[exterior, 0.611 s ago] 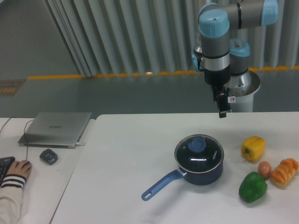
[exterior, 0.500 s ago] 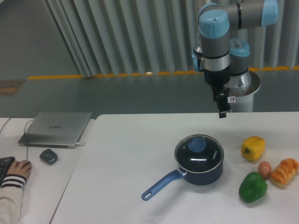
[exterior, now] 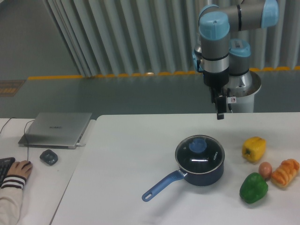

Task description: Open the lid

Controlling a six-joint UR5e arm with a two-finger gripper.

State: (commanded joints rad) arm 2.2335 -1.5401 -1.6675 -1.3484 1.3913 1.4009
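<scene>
Tabletop, wide and white (exterior: 140,140), carries everything that matters to me. Dark-blue long-handled saucepan (exterior: 199,172) stands right of its middle, its handle running toward the near left edge; what it holds I cannot tell through the tinted glass. Round dark-tinted glass lid (exterior: 199,153), with a thin metal rim and a blue central knob, sits flat and closed on that saucepan, a streak of light across the glass. Right of the pan lie a green bell pepper (exterior: 253,188), a yellow bell pepper (exterior: 253,149), an orange bread-like piece (exterior: 285,172) and a small brown egg (exterior: 265,169) between them. On the grey desk at the left rest a closed silver laptop (exterior: 57,129) and a dark mouse (exterior: 48,157), with a person's hand (exterior: 18,169) at the edge.

My gripper (exterior: 219,114) hangs high above the table's far edge, well apart from the lid, holding nothing; seen edge-on, I cannot tell how far my jaws are parted. Since a moment ago it has turned and shifted slightly left.
</scene>
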